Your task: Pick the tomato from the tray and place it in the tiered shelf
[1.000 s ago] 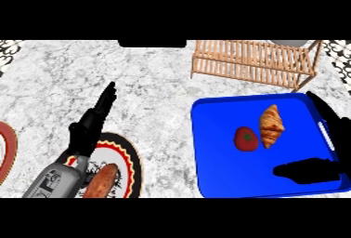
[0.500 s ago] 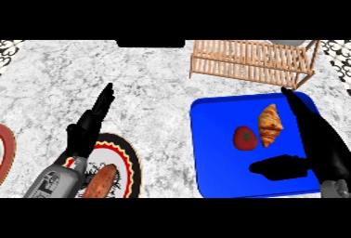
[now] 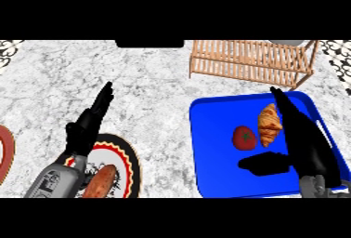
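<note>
A red tomato (image 3: 244, 137) with a green stem lies on the blue tray (image 3: 216, 165), left of a croissant (image 3: 269, 125). My right hand (image 3: 302, 135) hovers over the tray's right half, fingers straight and pointing away, thumb (image 3: 264, 162) spread out below the tomato; it is open and holds nothing. The wooden tiered shelf (image 3: 250, 60) stands behind the tray at the upper right. My left hand (image 3: 89, 122) rests open at the left, fingers up.
A patterned plate (image 3: 123, 155) with a brown sausage-like item (image 3: 99, 182) lies under my left forearm. A red-rimmed plate (image 3: 5, 153) shows at the left edge. The counter is grey marble.
My right hand has come in from the right edge over the tray and moved left toward the croissant and tomato. The left hand has stayed still.
</note>
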You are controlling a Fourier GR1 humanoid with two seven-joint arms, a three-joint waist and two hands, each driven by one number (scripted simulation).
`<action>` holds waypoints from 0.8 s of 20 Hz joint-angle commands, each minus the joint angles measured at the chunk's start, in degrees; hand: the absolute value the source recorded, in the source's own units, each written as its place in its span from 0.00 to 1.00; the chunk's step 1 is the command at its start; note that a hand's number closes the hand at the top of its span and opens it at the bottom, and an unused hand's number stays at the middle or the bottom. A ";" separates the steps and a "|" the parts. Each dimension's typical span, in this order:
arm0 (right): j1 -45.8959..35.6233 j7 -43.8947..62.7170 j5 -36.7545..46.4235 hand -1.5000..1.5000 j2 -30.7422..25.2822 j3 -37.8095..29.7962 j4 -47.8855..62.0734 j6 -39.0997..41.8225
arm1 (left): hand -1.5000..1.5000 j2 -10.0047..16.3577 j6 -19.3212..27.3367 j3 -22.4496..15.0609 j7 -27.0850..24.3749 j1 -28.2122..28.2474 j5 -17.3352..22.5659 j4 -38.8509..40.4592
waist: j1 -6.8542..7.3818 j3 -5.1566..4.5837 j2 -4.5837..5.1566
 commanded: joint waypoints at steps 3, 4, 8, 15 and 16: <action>-2.48 6.58 3.11 0.00 5.20 -0.58 3.41 3.12 | 0.50 -1.99 0.36 -1.73 0.16 4.51 -2.72 -4.12 | 0.33 0.01 -0.04; 0.63 3.85 2.09 0.00 3.94 -1.38 3.65 3.30 | 0.50 -3.52 0.79 0.07 -1.31 -0.10 -2.89 2.29 | -0.23 0.01 0.07; -0.03 8.45 5.88 0.00 7.69 0.02 1.61 4.83 | 0.50 -1.29 -1.90 2.47 0.22 0.46 -1.91 0.56 | -0.13 0.00 -0.03; 2.56 3.22 8.68 0.00 10.51 -1.99 6.27 5.04 | 0.50 -2.71 -3.20 3.12 -2.20 1.61 -3.94 1.59 | -0.10 0.01 0.02; -0.20 4.34 5.24 0.00 9.12 -5.24 4.67 9.39 | 0.50 -3.63 -3.77 4.10 -4.88 0.44 -3.57 6.18 | -0.24 0.00 0.07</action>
